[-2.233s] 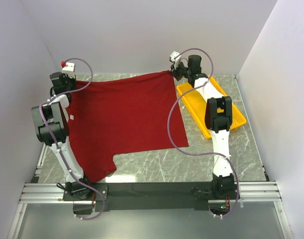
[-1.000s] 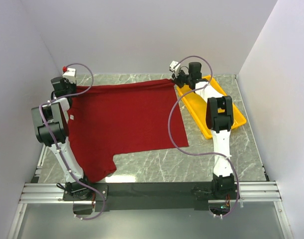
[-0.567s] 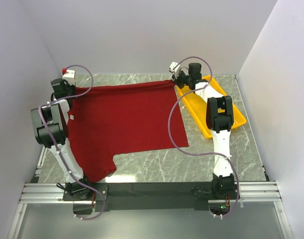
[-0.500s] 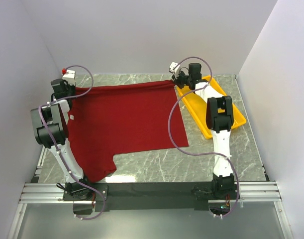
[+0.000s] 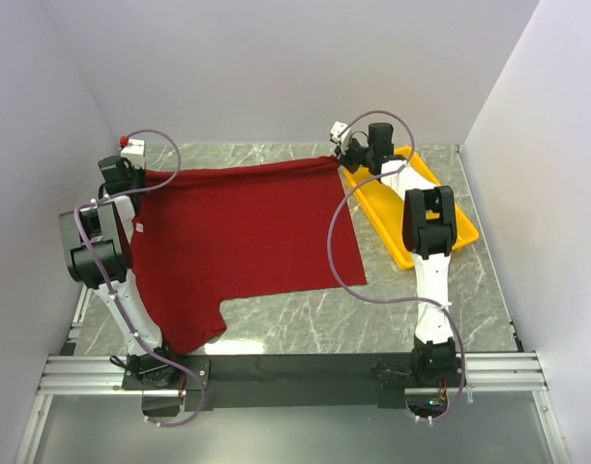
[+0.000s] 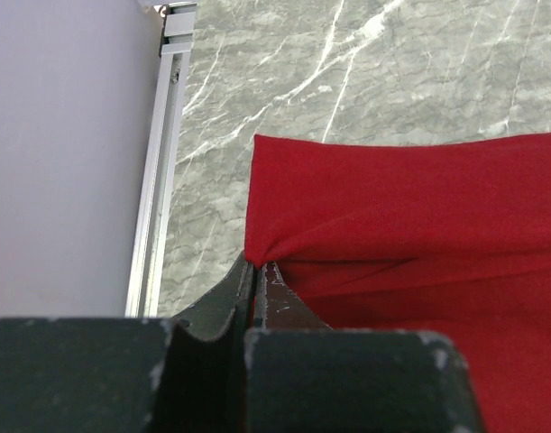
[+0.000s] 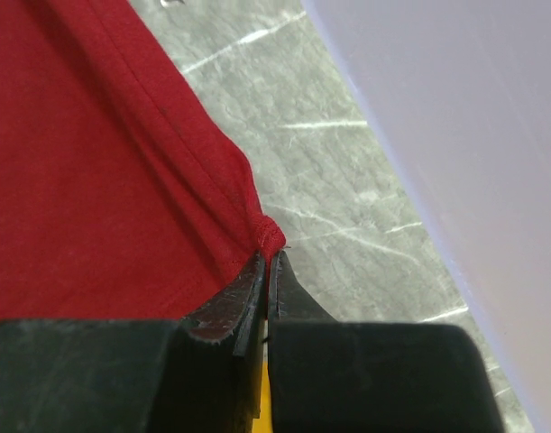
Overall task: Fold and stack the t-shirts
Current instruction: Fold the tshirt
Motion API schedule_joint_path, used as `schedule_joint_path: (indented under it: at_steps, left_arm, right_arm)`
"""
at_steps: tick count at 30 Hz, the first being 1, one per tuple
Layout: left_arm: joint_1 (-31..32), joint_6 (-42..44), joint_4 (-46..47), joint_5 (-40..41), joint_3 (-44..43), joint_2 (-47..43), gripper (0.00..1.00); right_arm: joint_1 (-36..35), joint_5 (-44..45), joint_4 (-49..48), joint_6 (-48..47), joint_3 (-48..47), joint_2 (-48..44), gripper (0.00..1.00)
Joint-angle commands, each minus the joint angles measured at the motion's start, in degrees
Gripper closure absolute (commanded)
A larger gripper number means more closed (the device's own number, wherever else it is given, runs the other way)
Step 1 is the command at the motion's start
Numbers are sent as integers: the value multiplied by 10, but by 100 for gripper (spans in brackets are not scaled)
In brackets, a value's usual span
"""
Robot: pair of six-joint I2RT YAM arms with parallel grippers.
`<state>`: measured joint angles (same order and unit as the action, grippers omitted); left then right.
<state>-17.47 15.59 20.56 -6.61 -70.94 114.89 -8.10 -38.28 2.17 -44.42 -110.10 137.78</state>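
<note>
A red t-shirt (image 5: 237,232) lies spread over the marble table, its far edge stretched between my two grippers. My left gripper (image 5: 132,174) is shut on the shirt's far left corner (image 6: 257,257) near the left wall. My right gripper (image 5: 341,157) is shut on the far right corner (image 7: 270,236) by the yellow tray. The shirt's near part rests on the table, one sleeve (image 5: 193,333) reaching toward the left arm's base.
A yellow tray (image 5: 450,227) lies on the right side of the table under the right arm. White walls close in at the left, back and right. An aluminium rail (image 6: 158,180) runs along the table's left edge.
Both grippers have drawn the shirt's far edge slightly nearer and lower, pulling it taut and straight. The left gripper has shifted a little to the left.
</note>
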Motion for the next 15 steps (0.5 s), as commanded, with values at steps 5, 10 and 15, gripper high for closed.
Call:
schedule_joint_path:
  at_steps: [5, 10, 15]
  left_arm:
    - [-9, 10, 32, 5, 3, -42, 99]
    - [-10, 11, 36, -3, 11, -48, 99]
    - [-11, 8, 38, -12, 14, -49, 99]
  right_arm:
    - [12, -36, -35, -29, 14, -60, 100]
    - [10, -44, -13, -62, 10, -59, 100]
    - [12, -28, 3, -68, 3, -53, 100]
